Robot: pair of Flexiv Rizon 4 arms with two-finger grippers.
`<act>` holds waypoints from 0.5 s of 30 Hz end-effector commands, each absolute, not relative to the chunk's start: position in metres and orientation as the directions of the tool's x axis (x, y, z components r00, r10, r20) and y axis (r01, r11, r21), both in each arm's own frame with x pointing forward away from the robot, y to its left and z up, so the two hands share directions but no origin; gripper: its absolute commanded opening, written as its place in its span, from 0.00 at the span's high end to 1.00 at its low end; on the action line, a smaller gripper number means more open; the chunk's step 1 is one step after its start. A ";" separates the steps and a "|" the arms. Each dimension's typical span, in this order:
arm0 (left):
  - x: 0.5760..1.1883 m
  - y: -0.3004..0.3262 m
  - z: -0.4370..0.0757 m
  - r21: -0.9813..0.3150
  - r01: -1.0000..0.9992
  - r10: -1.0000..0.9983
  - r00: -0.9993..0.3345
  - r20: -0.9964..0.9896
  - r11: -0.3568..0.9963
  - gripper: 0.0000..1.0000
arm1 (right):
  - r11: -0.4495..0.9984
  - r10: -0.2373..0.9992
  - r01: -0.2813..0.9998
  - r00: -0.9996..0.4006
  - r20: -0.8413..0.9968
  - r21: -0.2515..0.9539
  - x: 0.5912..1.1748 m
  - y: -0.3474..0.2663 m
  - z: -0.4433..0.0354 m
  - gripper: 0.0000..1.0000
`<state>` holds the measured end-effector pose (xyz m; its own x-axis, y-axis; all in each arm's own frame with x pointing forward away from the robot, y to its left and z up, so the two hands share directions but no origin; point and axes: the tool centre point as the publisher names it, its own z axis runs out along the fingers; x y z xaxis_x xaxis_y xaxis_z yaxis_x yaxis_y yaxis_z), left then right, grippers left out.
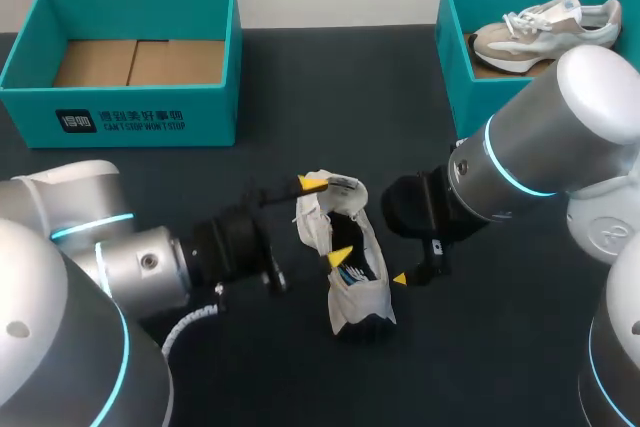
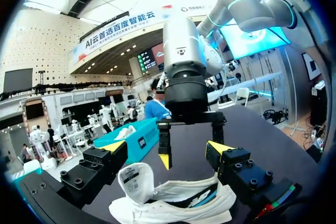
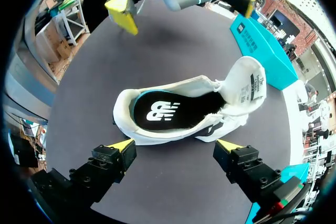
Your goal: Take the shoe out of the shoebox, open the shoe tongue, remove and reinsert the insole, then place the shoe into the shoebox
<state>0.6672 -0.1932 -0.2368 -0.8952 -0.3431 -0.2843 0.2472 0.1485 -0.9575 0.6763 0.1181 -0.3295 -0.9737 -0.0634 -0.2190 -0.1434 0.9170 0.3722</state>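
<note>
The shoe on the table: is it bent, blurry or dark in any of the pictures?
Head view: the white shoe is evenly lit, with straight edges on the dark table. Right wrist view: sharp and bright, insole clear, but the fisheye curves the table round. Left wrist view: it sits low by the black rim, bowed, not dark.

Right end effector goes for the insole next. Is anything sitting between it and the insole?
Nothing visible. The tongue of the shoe is folded back, leaving the insole exposed just ahead of the open right end effector. The left end effector, also open, hangs beyond the shoe, out of that path.
</note>
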 end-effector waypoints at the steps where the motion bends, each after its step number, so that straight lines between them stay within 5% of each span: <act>1: 0.660 -0.194 -0.215 -0.959 0.076 -0.467 -0.861 -0.200 0.272 0.00 | 0.916 -0.063 -0.144 -0.973 -0.222 0.373 0.675 0.118 -0.330 0.00; 15: 0.679 -0.181 -0.211 -0.917 -0.143 -0.419 -0.908 -0.028 0.372 0.00 | 0.916 -0.063 -0.144 -0.973 -0.222 0.373 0.675 0.118 -0.330 0.00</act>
